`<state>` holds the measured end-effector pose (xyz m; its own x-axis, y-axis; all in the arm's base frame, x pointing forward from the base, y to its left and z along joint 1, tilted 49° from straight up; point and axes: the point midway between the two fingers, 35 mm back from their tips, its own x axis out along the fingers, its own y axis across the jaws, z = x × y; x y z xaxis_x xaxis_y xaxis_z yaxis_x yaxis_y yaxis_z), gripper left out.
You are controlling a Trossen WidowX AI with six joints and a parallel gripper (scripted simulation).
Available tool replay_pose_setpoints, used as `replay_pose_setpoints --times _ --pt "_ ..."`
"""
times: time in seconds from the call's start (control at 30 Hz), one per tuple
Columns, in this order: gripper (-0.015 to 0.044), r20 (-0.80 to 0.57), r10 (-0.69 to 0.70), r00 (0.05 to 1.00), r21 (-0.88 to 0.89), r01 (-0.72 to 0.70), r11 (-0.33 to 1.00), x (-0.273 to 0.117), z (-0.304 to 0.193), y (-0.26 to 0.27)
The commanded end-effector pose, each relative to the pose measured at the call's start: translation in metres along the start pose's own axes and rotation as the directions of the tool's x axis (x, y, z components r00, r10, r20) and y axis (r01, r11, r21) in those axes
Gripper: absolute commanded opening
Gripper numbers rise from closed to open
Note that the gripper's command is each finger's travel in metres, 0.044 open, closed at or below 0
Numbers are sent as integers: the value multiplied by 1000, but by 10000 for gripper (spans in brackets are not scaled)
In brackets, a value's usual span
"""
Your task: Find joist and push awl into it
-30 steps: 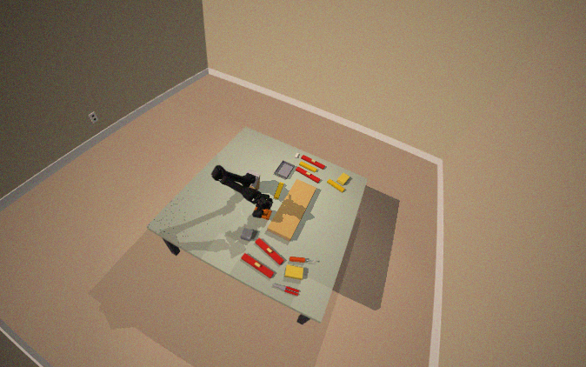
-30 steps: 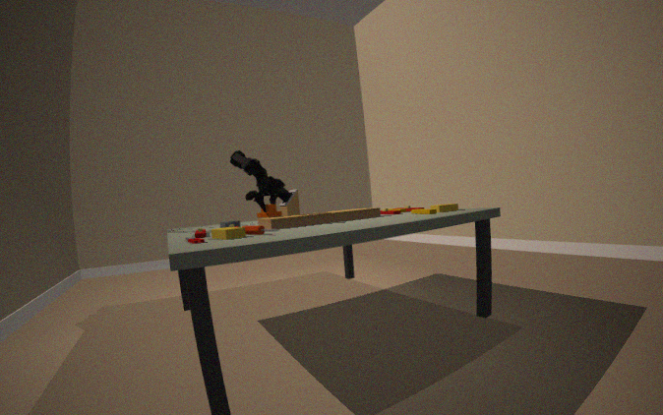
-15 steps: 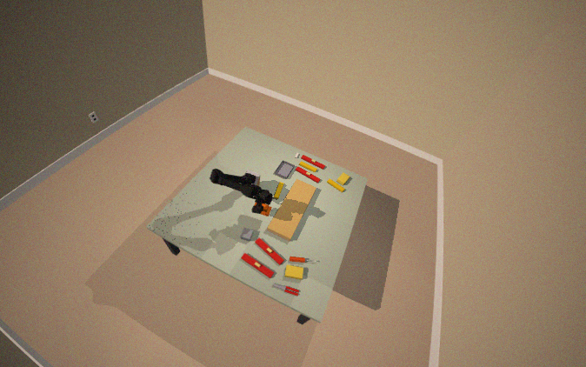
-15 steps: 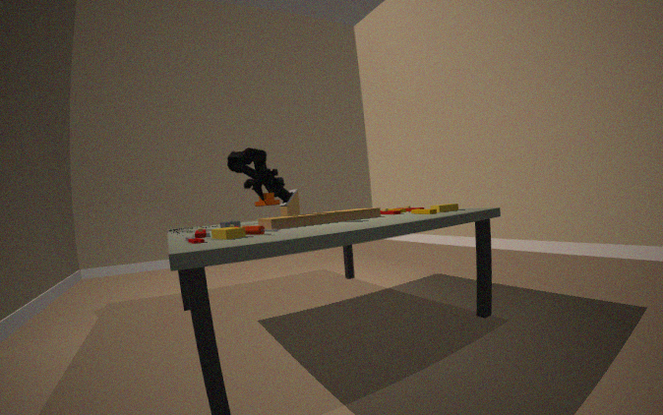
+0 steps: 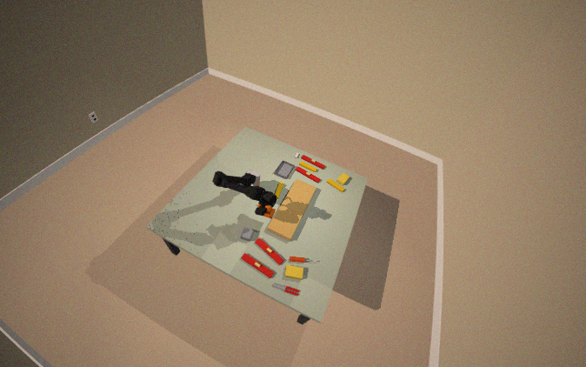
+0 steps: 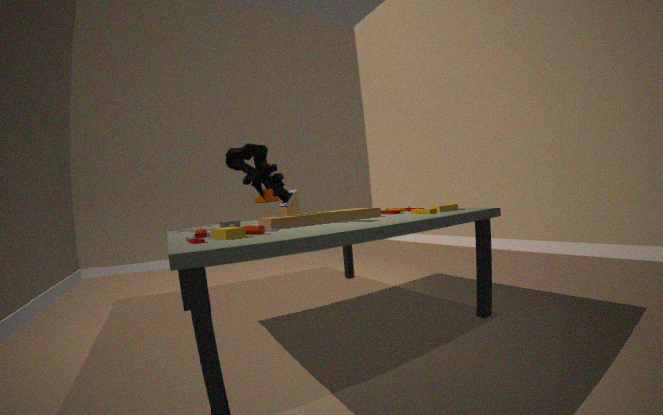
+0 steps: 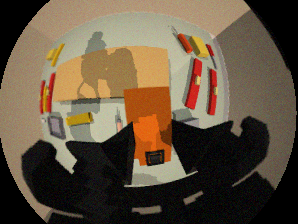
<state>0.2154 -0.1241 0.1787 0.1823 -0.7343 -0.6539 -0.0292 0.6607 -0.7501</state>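
My gripper (image 5: pixel 264 210) (image 6: pixel 270 192) (image 7: pixel 149 121) is shut on the orange stud finder (image 5: pixel 269 213) (image 6: pixel 266 198) (image 7: pixel 145 100). The stud finder is raised above the table, beside the near long side of the wooden floor panel (image 5: pixel 303 186) (image 6: pixel 320 217) (image 7: pixel 154 60), and overlaps its edge in the wrist view. The grey tray (image 5: pixel 279 168) (image 7: pixel 49 125) stands past the panel's far end. A thin tool with a pale pinkish handle (image 7: pixel 119 125), possibly the awl, lies between a yellow block and the stud finder in the wrist view. The joist is hidden.
A yellow block (image 5: pixel 279 190) (image 7: pixel 79 119) lies beside the panel. A grey block (image 5: pixel 248 234) (image 7: pixel 187 122) and two red levels (image 5: pixel 269 251) (image 5: pixel 257 265) lie past one end, with an orange-handled tool (image 5: pixel 297 259) (image 7: pixel 185 43). More red and yellow pieces lie near the tray.
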Motion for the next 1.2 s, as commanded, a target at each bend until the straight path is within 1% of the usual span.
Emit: replay_pose_setpoints --times 0.0,0.4,0.83,1.17 --pt "0 5 -10 1000 26 10 1000 0 21 -8" --pt "0 6 -22 1000 70 22 997 9 73 -19" --pt "0 7 -36 999 117 35 992 27 128 -21" --pt "0 7 -36 999 120 35 992 34 130 -21"
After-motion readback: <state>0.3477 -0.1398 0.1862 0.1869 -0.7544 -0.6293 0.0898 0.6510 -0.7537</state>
